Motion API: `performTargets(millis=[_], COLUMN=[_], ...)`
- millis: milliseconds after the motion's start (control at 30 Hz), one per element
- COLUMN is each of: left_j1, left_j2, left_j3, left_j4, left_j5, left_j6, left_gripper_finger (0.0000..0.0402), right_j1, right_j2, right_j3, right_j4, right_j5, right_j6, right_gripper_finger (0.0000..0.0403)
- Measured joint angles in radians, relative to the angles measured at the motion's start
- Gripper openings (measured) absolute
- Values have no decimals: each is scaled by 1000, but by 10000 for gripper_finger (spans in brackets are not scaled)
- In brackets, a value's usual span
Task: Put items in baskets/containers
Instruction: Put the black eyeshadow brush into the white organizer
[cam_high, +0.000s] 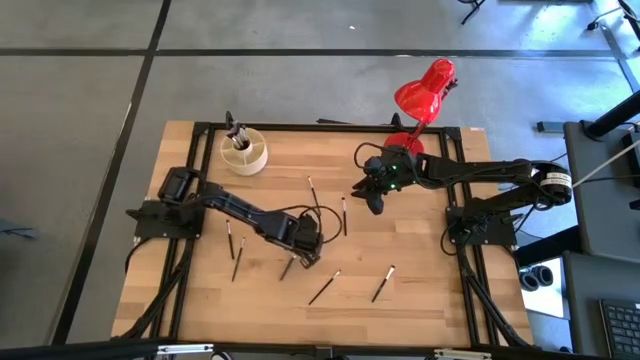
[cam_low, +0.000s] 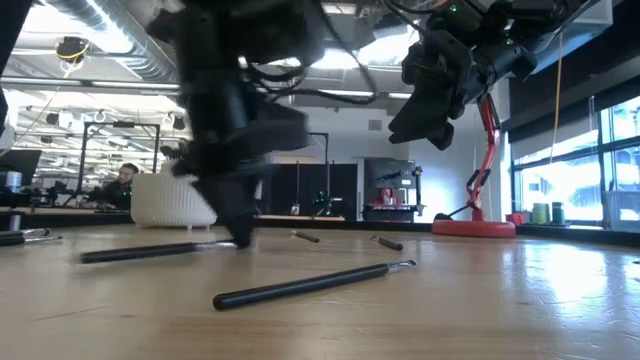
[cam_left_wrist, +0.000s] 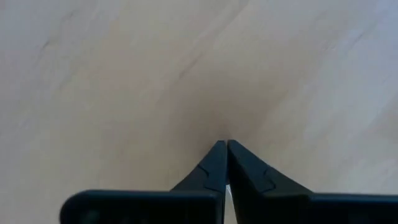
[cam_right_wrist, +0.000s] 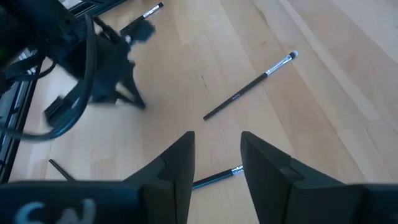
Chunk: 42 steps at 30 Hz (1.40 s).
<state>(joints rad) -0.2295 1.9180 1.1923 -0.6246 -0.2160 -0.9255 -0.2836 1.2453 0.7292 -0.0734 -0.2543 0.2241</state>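
Few brushes stand in the cup (cam_high: 244, 152); seven brushes (cam_high: 323, 288) lie loose on tabletop (cam_high: 420, 290). Left end effector (cam_high: 309, 258) pinched closed, empty, tips down. Right end effector (cam_high: 372, 196) parted, empty, aloft.

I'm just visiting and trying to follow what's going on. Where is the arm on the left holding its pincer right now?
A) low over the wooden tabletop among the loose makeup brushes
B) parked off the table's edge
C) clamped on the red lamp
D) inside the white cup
A: in the overhead view the left gripper is down at the table near scattered makeup brushes, far from the white organiser cup; its wrist view shows fingers closed over bare wood.
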Motion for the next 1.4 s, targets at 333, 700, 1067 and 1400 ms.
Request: performTargets(millis=[333, 700, 1067, 1400], left_j1=[85, 298, 605, 714], left_j2=[-269, -472, -400, -321], left_j3=[-1, -6, -7, -7], left_j4=[-545, -805, -789, -760], left_j5=[-636, -1244, -1304, -1255], left_j6=[-284, -523, -538, -557], left_gripper_finger=[3, 3, 5, 10], right_j1=[0, 0, 0, 0], right_j2=[0, 1, 1, 1], right_j3=[0, 0, 0, 0], right_j4=[6, 11, 11, 12], right_j5=[44, 70, 70, 70], right_j6=[9, 9, -27, -49], right_gripper_finger=[129, 129, 129, 129])
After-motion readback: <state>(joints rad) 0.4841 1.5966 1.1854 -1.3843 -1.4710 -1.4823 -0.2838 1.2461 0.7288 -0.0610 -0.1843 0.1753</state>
